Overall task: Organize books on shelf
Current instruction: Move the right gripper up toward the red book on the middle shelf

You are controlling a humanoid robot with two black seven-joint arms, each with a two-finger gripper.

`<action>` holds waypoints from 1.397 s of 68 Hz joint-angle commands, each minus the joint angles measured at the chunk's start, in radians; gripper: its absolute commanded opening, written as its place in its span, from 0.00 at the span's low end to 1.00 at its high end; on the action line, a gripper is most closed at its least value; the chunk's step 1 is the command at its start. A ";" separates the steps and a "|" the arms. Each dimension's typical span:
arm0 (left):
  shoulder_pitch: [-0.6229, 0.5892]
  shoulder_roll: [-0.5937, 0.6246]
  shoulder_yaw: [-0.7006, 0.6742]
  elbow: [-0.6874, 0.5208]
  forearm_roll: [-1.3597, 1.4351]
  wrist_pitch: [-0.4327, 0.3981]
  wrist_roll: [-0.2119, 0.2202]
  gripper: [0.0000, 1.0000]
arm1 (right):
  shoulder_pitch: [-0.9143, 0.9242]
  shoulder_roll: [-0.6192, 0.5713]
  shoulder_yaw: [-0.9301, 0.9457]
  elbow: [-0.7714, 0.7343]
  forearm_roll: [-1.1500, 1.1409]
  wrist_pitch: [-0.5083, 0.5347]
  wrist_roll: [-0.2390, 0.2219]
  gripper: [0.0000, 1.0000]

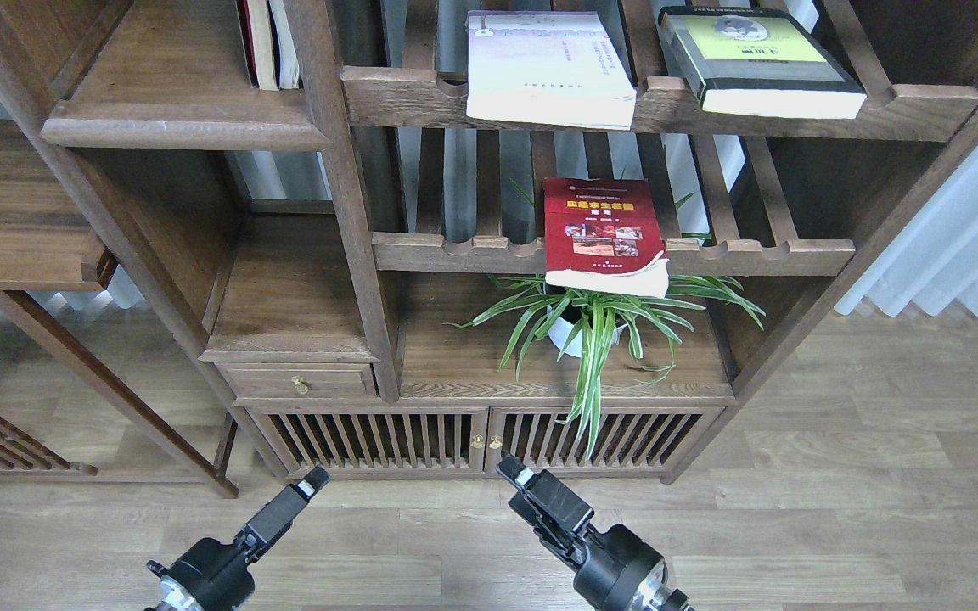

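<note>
Books lie flat on the slatted racks, all well above and beyond our two claws. Our red book (604,231) rests on the lower rack (735,255), almost straight ahead of our right claw (513,472) and far from it, its curled pages hanging over the front rail. Higher still, the pale book (545,68) and the yellow-green book (756,59) lie side by side but apart on the upper rack (913,106), the yellow-green one off to the right. The solid brown shelf (179,106) sits up and to the left, above our left claw (313,484), with a few upright books (268,42) standing at its right end. Under the red book a spider plant (595,327) in a white pot spreads its leaves over the cabinet (455,361) top. Both claws hover low over the wooden floor (837,526), holding nothing; each shows only one narrow tip, so we cannot tell whether they are released or clenched.
</note>
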 commanded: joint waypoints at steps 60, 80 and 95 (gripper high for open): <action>0.017 -0.096 -0.221 0.014 -0.003 0.000 0.196 1.00 | 0.262 -0.012 -0.037 -0.351 0.026 0.169 -0.008 1.00; 0.017 -0.090 -0.267 0.033 -0.002 0.000 0.198 1.00 | 0.269 -0.066 -0.015 -0.324 0.098 0.169 -0.002 1.00; 0.005 -0.095 -0.275 0.041 0.000 0.000 0.198 1.00 | 0.262 -0.087 0.108 -0.092 0.201 0.169 0.003 1.00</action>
